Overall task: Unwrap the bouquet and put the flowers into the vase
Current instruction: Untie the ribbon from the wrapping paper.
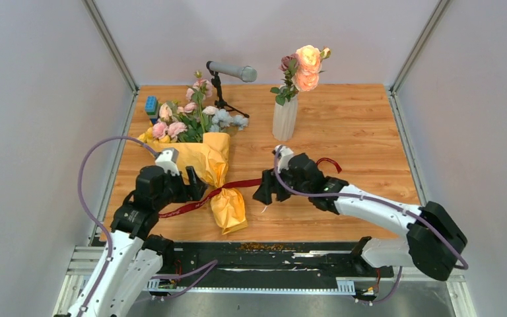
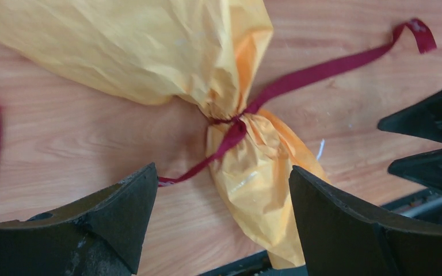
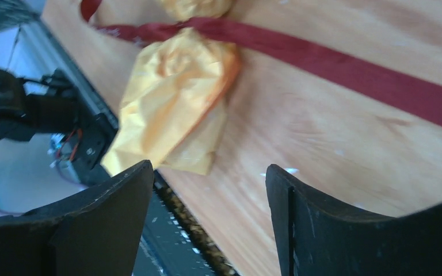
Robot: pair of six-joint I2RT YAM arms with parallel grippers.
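- The wooden table lies under both my arms.
- The bouquet lies wrapped at 9 o'clock of centre, its blooms pointing to 11.
- The vase stands at 12 o'clock from my right gripper, with flowers in it.
- My right gripper and my left gripper both gape wide, holding nothing.
- The ribbon is knotted round the paper neck.

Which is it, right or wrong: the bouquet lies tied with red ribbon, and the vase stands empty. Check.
Wrong on the vase: the top view shows flowers already in it. The bouquet does lie tied with red ribbon.
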